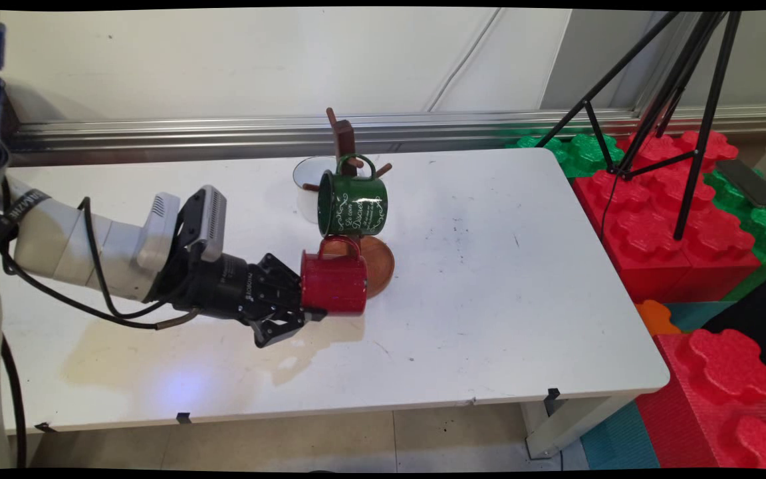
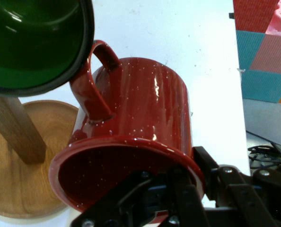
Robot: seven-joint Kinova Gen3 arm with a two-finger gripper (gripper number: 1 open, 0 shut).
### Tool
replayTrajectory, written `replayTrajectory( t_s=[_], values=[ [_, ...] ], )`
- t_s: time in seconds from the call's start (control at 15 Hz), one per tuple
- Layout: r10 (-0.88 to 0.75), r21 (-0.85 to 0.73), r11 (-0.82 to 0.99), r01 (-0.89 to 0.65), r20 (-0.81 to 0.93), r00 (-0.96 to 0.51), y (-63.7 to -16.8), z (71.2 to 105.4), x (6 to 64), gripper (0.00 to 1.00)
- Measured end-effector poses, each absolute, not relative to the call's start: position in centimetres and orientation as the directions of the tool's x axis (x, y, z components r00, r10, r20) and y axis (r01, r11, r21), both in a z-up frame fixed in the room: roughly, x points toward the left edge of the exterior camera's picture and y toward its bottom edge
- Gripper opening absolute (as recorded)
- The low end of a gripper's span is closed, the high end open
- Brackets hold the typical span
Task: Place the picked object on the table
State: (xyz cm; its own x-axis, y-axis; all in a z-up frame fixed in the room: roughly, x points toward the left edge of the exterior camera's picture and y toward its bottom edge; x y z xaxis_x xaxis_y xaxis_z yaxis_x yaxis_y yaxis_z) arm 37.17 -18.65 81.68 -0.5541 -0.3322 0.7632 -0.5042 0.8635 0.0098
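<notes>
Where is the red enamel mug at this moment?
In the main view, the red enamel mug is left of the table's centre, lying sideways in the black gripper, beside the wooden mug tree's round base, below the hanging green mug.

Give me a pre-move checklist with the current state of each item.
1. End effector grips the red mug by its rim: ok.
2. Red mug lies sideways, handle up: ok.
3. Green mug hangs on the wooden rack: ok.
4. Red mug clear of the green mug: cannot tell; they look very close.
5. White mug behind the rack, out of the way: ok.
6. Rack base flat on the table: ok.
</notes>
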Motion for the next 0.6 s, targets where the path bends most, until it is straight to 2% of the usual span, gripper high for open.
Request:
replayTrajectory(
  t_s=[0.6],
  values=[
    [-0.318, 0.006, 0.88, -0.474, 0.749, -0.581, -18.1, 81.9, 39.0, 0.0]
  ],
)
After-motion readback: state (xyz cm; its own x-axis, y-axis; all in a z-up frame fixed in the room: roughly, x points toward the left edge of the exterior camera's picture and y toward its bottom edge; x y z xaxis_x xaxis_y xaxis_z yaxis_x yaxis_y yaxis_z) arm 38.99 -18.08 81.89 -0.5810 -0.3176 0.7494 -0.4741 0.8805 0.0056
